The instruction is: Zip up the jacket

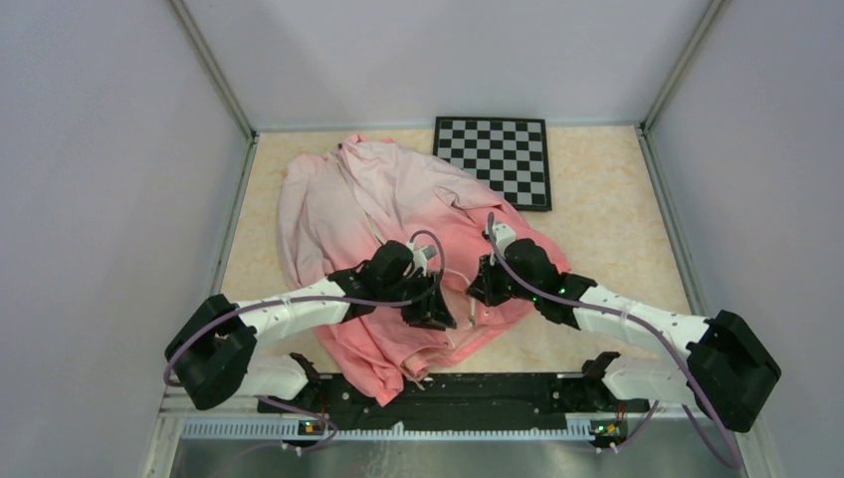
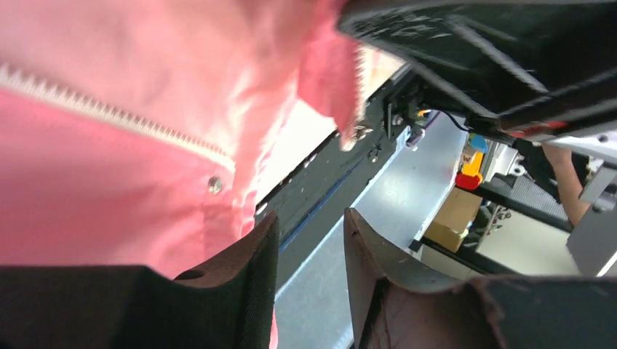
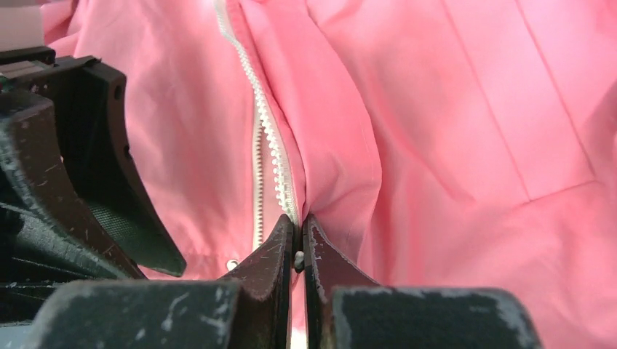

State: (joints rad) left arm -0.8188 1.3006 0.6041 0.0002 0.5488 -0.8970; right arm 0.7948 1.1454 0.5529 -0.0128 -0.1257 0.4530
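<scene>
Lining up the zipper [image 3: 271, 138] start: jacket [image 1: 398, 229] sprawls across the desk [image 1: 607, 199] to its near edge. Right end effector [image 3: 298, 240] pinched, seemingly on the zipper's bottom end; left end effector [image 2: 311, 218] apart, empty. Next: left grips the opposite side.

Obstacle: chessboard [image 1: 495, 159], rear R, by jacket [image 1: 348, 199]

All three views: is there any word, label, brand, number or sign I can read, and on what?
None legible. The jacket shows no print or tag, the checkerboard has only plain squares, and the cardboard box beyond the table in the left wrist view is too blurred to read.
</scene>
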